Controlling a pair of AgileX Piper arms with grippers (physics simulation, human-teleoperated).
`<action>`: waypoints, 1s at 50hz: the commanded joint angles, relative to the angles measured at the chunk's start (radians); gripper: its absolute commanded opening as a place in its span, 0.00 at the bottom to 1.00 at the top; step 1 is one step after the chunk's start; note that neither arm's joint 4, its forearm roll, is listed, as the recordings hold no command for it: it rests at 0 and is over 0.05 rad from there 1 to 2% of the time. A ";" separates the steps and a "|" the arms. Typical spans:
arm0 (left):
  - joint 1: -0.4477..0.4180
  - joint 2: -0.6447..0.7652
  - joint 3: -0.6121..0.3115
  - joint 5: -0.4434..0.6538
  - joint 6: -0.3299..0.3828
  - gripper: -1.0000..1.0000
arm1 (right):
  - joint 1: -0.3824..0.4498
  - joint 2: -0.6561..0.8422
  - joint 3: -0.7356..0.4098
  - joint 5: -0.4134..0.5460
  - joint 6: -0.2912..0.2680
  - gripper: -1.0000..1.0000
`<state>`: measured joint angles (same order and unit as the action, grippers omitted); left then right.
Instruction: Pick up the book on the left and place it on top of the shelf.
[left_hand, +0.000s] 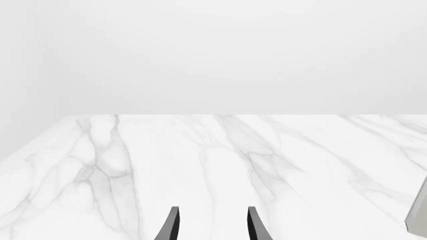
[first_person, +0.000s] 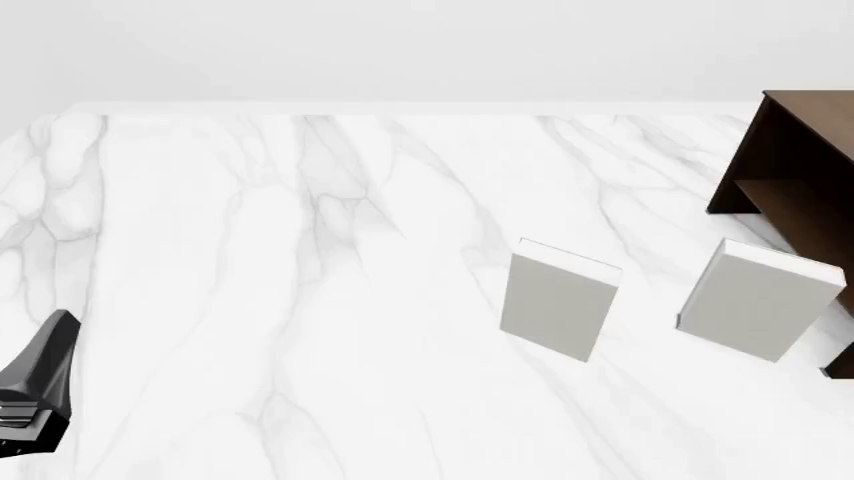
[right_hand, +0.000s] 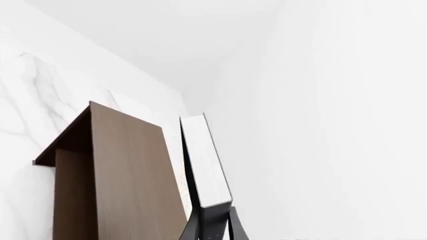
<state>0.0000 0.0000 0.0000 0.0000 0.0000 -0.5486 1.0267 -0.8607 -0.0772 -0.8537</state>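
Note:
The book (right_hand: 205, 165), with a dark cover and white page edges, shows only in the right wrist view. My right gripper (right_hand: 212, 226) is shut on its near end. It stands just off the flat top of the dark brown shelf (right_hand: 127, 170); I cannot tell whether they touch. In the front view the shelf (first_person: 801, 170) is at the right edge, and neither the book nor the right gripper appears there. My left gripper (left_hand: 213, 225) is open over bare marble with nothing between its fingers, low at the front left (first_person: 38, 380).
Two light grey books stand upright on the marble table (first_person: 267, 250): one in the middle right (first_person: 558, 298), one (first_person: 758, 298) just in front of the shelf. A grey edge (left_hand: 419, 215) of something shows at the border of the left wrist view.

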 joint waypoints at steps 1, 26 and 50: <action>0.000 0.000 0.000 0.000 0.000 1.00 | -0.011 0.037 -0.023 -0.038 0.011 0.00; 0.000 0.000 0.000 0.000 0.000 1.00 | -0.029 0.111 -0.012 -0.095 0.012 0.00; 0.000 0.000 0.000 0.000 0.000 1.00 | -0.042 0.208 -0.034 -0.156 0.008 0.00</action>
<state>0.0000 0.0000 0.0000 0.0000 0.0000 -0.5864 1.2029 -0.8728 -0.1971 -0.8520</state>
